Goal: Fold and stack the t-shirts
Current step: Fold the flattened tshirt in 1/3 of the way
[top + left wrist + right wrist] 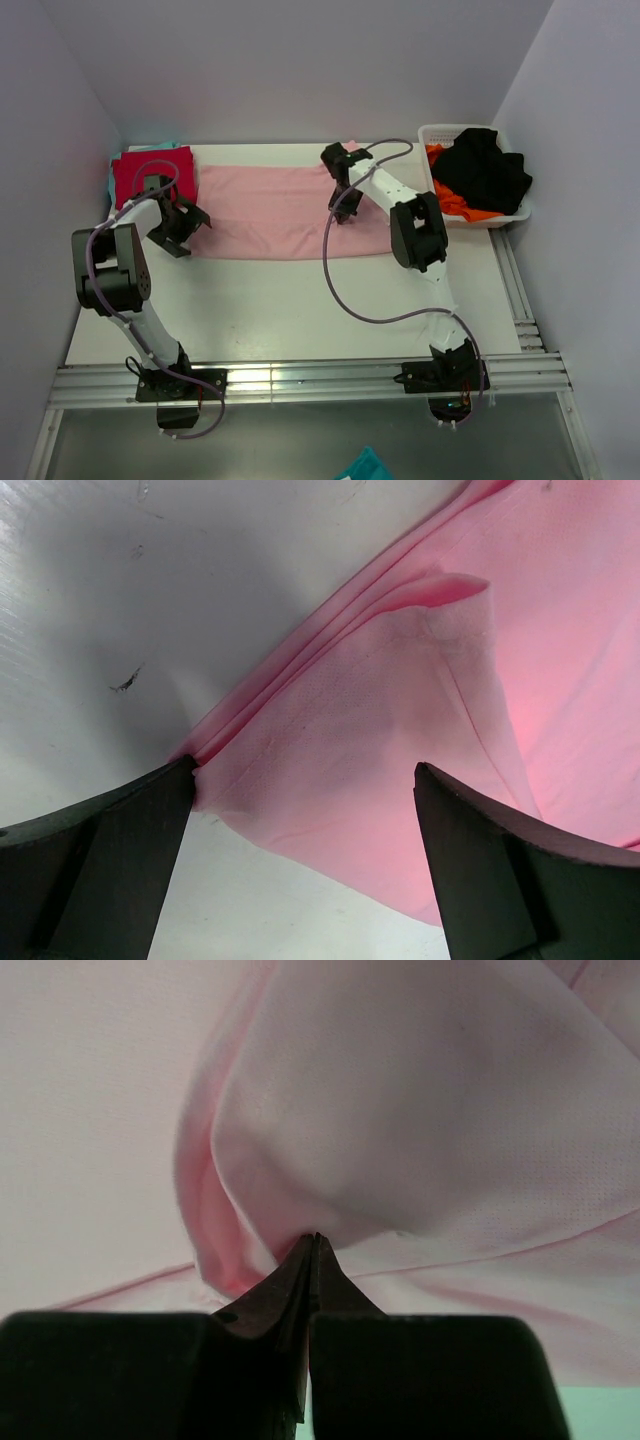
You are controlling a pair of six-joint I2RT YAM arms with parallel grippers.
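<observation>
Pink tee (270,210): stretched out as a long flat band across the far half of the table (300,300), running left to right.
Right gripper (345,212): down on the band, right of its middle, clamped tight on a pinch of pink cloth. In the wrist view the fabric puckers up into the closed tips.
Left gripper (183,226): at the band's left end, jaws spread wide and gripping nothing. The tee's layered corner lies between the fingers, and one finger (120,830) sits right against the folded edge.
Red tee (150,172): folded in the far-left corner, just beyond the left gripper and beside the pink tee's end.
Teal tee (111,184): only a sliver shows, peeking from under the red one at its left edge.
Basket (440,130): white, at the far right just past the pink tee's end, with black cloth (485,170) heaped over orange cloth (455,205).
</observation>
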